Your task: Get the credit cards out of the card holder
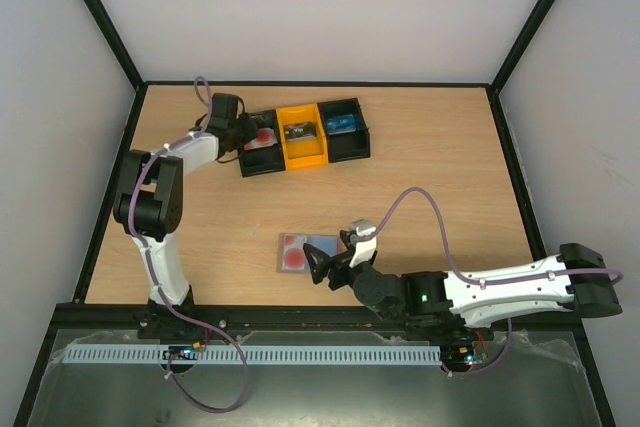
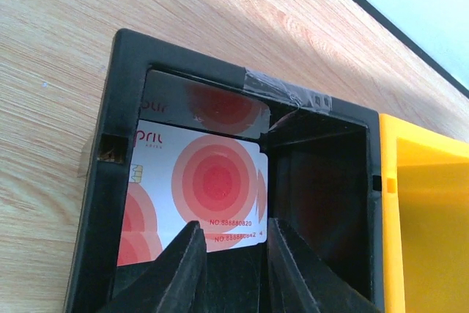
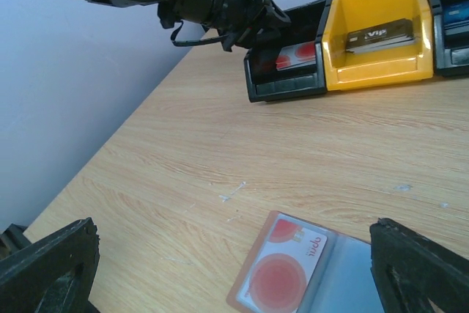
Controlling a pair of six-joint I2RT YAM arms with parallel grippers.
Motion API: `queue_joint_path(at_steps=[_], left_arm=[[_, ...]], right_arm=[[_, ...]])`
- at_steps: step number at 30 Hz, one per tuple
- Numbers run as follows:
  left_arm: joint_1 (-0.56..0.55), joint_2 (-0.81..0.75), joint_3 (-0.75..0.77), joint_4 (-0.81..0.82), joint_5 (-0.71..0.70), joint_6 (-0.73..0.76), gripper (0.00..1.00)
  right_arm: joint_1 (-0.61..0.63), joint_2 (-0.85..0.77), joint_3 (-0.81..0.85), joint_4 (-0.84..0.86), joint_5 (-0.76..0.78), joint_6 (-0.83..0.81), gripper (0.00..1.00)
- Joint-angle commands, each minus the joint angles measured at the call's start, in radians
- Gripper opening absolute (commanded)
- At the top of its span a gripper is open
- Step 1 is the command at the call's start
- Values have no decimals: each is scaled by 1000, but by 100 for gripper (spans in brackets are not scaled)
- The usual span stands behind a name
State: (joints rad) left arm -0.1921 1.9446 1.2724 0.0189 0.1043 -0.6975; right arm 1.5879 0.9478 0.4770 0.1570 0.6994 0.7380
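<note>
Well beyond the holder (image 3: 348, 269), the left gripper (image 2: 234, 229) hangs over the bin (image 2: 117, 108), jaws slightly parted, empty, cards (image 2: 212, 181) lying below. The right gripper (image 3: 234, 258) gapes beside the holder, ready for its card (image 3: 282, 269).

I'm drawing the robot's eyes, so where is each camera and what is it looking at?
Top external: high above and behind the arms, looking down at the table; left arm and right arm both show.
Left wrist: on the left arm, looking down into the black bin of credit cards; its own fingers show.
Right wrist: low over the table, looking across the card holder towards the bins; its own fingers and the left arm show.
Both wrist views share the black bin's credit cards and the yellow bin.
</note>
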Motion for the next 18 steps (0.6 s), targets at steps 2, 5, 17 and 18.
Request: queue_joint_path(at_steps=[2,5,17,18], left_arm=[[-7,-64,31,-64,-3,15,31],[-13,-122,16,-89,-3,48,43],[-32,-444,-201,-231,93,139,99],[-35,-475,-225,-245,107,143,100]], right_arm=[[-2,27,36,-28,-23,26,98],[-5,56,62,-75,-66,48,98],[-25,95,93,-207,-178,242,98],[-30,86,83,-207,-186,254,98]])
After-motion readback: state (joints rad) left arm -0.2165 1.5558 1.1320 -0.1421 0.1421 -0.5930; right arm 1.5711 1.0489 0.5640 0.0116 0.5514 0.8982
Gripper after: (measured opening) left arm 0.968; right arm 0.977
